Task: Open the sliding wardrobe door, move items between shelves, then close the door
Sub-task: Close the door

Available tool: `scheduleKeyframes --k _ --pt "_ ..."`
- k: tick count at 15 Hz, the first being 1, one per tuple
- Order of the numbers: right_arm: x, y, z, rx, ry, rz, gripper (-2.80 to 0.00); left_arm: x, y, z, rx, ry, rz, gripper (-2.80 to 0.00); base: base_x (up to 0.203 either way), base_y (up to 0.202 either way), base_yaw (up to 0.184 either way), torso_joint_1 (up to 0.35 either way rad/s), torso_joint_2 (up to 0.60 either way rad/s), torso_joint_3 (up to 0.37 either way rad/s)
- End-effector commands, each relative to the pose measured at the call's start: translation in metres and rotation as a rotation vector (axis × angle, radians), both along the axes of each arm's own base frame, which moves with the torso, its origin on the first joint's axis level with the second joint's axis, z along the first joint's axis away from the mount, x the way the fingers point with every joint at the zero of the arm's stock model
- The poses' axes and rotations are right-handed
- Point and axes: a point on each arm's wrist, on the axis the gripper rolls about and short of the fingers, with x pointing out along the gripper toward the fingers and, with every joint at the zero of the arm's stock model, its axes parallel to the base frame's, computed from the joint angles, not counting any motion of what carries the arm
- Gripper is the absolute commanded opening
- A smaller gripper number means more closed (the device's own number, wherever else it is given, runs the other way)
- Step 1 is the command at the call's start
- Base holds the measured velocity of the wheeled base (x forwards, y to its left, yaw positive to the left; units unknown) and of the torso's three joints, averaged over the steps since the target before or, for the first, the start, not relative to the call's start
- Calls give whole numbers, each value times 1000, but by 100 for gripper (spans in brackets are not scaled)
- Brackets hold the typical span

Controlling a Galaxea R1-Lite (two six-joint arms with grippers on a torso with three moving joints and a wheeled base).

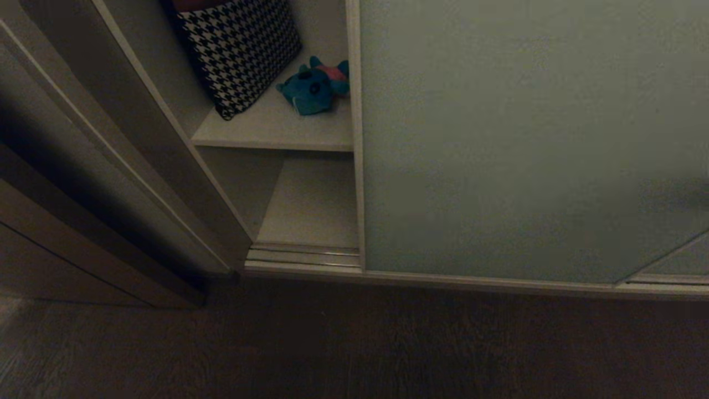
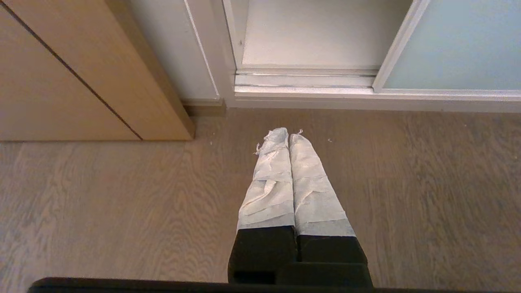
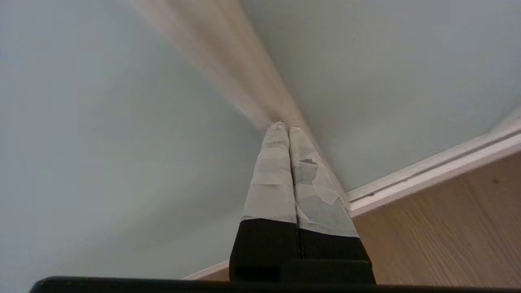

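Observation:
The sliding wardrobe door, a pale grey-green panel with a slim light frame, covers most of the wardrobe and leaves a gap at its left. In that gap a teal-blue soft toy lies on an upper white shelf. A lower white board sits bare below it. My right gripper is shut and holds nothing. Its tips rest at the door's light frame strip between pale panels. My left gripper hangs shut and empty above the wooden floor, short of the floor rail.
A black-and-white houndstooth cushion leans at the back of the upper shelf, beside the toy. A wooden cabinet side stands left of the wardrobe opening. The white wardrobe side wall borders the gap.

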Motion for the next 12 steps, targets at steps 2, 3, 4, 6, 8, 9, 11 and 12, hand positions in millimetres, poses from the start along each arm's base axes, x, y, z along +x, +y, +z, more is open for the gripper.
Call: scheduleKeyframes --k 2,3,4,6,8,9,11,12 --pt "14 2 -7 -6 -5 17 -280 0 0 0 1 0 0 -280 0 0 0 0 0 0" --pt "18 2 -9 -14 -10 -1 -280 0 0 0 1 1 0 -280 0 0 0 0 0 0" --pt "23 2 -12 -13 -8 -28 -280 0 0 0 1 0 0 -280 0 0 0 0 0 0" --pt "25 2 -14 -10 -6 -43 -280 0 0 0 1 0 0 -280 0 0 0 0 0 0" --pt "23 3 -10 -18 -11 -43 -280 0 0 0 1 0 0 -280 0 0 0 0 0 0" --pt "22 4 -9 -19 -12 -43 -280 0 0 0 1 0 0 -280 0 0 0 0 0 0" --pt "23 4 -8 -21 -14 -41 -280 0 0 0 1 0 0 -280 0 0 0 0 0 0" --pt "26 7 -8 -21 -14 -32 -280 0 0 0 1 0 0 -280 0 0 0 0 0 0"
